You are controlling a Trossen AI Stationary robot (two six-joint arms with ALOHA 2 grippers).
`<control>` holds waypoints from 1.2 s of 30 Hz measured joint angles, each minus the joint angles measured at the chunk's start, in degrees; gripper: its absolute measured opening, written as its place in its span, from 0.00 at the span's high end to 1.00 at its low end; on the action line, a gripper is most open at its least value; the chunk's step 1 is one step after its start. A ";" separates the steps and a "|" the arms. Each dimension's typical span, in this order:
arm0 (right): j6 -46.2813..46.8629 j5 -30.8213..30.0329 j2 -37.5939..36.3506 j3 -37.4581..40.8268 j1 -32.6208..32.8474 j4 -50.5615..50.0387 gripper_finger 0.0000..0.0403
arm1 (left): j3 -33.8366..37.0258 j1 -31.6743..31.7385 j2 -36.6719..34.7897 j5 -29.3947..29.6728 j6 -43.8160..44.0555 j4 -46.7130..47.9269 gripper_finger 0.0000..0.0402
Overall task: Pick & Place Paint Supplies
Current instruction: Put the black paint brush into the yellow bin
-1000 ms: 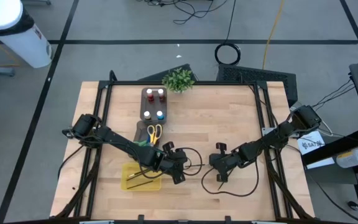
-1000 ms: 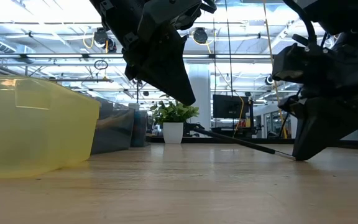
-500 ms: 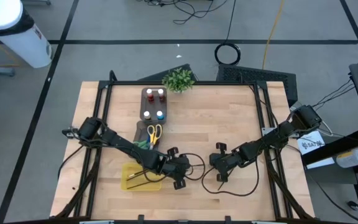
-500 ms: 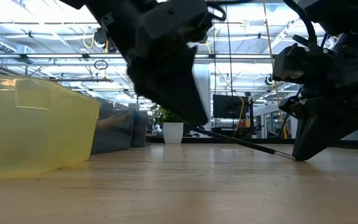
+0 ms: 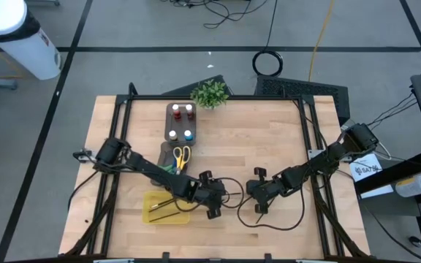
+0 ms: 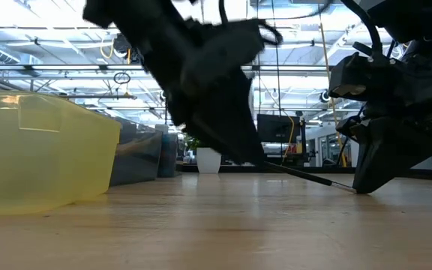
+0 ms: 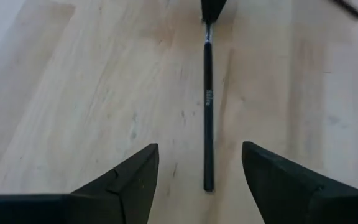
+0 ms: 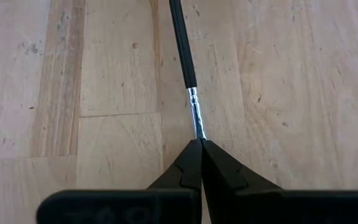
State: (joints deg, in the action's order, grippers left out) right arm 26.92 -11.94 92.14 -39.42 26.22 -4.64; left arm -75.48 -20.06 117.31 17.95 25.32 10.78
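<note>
Brush (image 7: 207, 112), thin & dark, is held by the right hand, tilted, handle end raised, btwn the two hands, near the front-middle.

High view: left hand (image 5: 214, 201) sits low just right of the yellow tray (image 5: 152, 199), right hand (image 5: 259, 204) close by to its right. Brush itself is too thin to pick out here. Another brush (image 5: 163, 207) lies in the yellow tray. Scissors w/ yellow handles (image 5: 182, 155) plus a green-handled pair (image 5: 168, 166) sit in the dark organiser tray (image 5: 169, 134), w/ paint bottles further back: red caps (image 5: 183, 109), then a white cap (image 5: 174, 134) and a blue cap (image 5: 188, 134). Small potted plant (image 5: 210, 93) at the back edge.

Low view: left hand is a big dark shape mid-frame, right hand (image 6: 370, 176) at the far right, tip down on the wood. Brush runs as a thin dark line btwn them, tilted, its end at the right hand's tip. Yellow tray wall fills the left side; plant in a white pot behind.

Left wrist view: fingers (image 7: 135, 180) stand apart, fairly wide, one on each side of the brush's near end, not touching it. Nothing held. Far end of the brush meets the other hand's tip.

Right wrist view: fingers (image 8: 185, 171) pinched tight together on the brush's metal ferrule end; handle runs away across the planks.
</note>
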 joint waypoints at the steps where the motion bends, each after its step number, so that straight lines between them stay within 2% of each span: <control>1: 0.02 0.01 0.00 0.00 0.00 -0.03 1.00 | 0.00 0.20 0.75 -0.19 -0.03 -0.75 0.39; 6: 0.02 0.05 0.04 0.00 0.00 0.06 1.00 | 0.00 0.95 2.07 -0.41 0.50 -0.98 0.40; 10: 0.02 0.04 0.04 0.00 0.00 0.13 1.00 | 0.00 1.14 2.11 -1.78 0.22 -1.84 0.47; 15: 0.02 0.04 0.04 0.00 0.00 0.11 1.00 | 0.00 1.25 2.11 -4.21 0.00 -3.40 0.68; 20: 0.84 0.04 0.04 0.00 0.00 0.11 1.00 | 0.00 2.16 2.11 -7.41 0.23 -3.41 0.95; 21: 0.87 0.04 0.04 0.00 0.00 0.11 1.00 | 0.00 2.28 2.11 -7.52 0.25 -3.38 0.96; 27: 1.95 0.45 -1.44 0.03 0.07 -0.21 1.00 | 0.00 2.13 1.04 -7.88 -0.68 -3.07 0.98; 30: 2.75 4.25 -4.77 0.36 0.61 -1.97 1.00 | 0.00 0.88 -2.49 -7.93 -1.55 -1.02 0.98; 32: 3.53 6.11 -7.63 0.46 1.42 -1.99 1.00 | 0.00 -0.67 -5.87 -7.70 -1.71 2.00 0.98; 36: 4.56 4.07 -12.77 1.26 4.43 -0.10 1.00 | 0.00 -5.89 -12.67 -4.41 -0.39 13.49 0.98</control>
State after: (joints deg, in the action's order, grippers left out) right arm 31.47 -7.88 79.37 -38.16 30.65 -4.74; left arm -75.48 -25.96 104.64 13.55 24.93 24.27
